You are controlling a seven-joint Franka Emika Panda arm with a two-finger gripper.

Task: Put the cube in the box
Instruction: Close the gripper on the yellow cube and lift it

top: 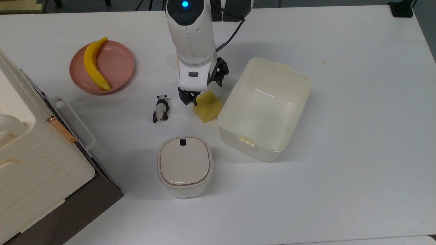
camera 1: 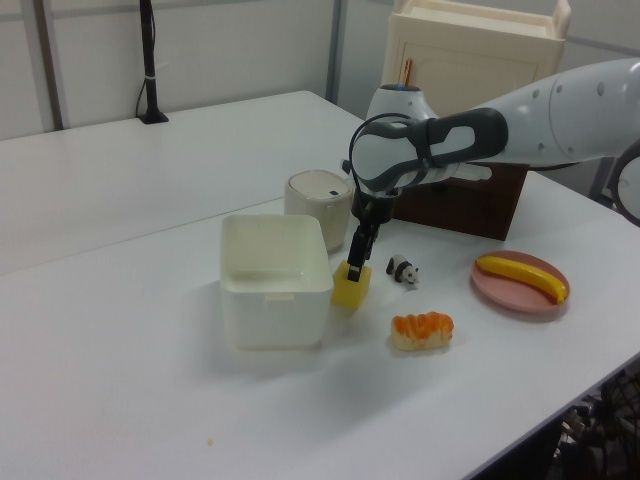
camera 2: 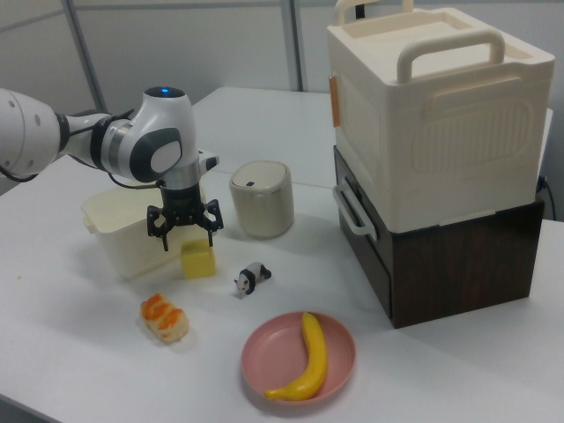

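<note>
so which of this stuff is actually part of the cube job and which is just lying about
Part of the job:
cube
box
gripper, open over the cube

Just lying about:
banana on pink plate
panda figure
orange bread piece
lidded canister
large white appliance

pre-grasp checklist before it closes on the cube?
1. Gripper open: ok, fingers spread in the right view.
2. Gripper over the cube: ok, fingers straddle its top.
3. Fingers low enough on the cube's sides: not yet.
4. Cube free to lift: ok, it sits just beside the box; contact cannot be told.
5. Box interior free: ok, nothing inside.
6. Panda figurine out of the way: ok, apart on the top view's left of the cube.
</note>
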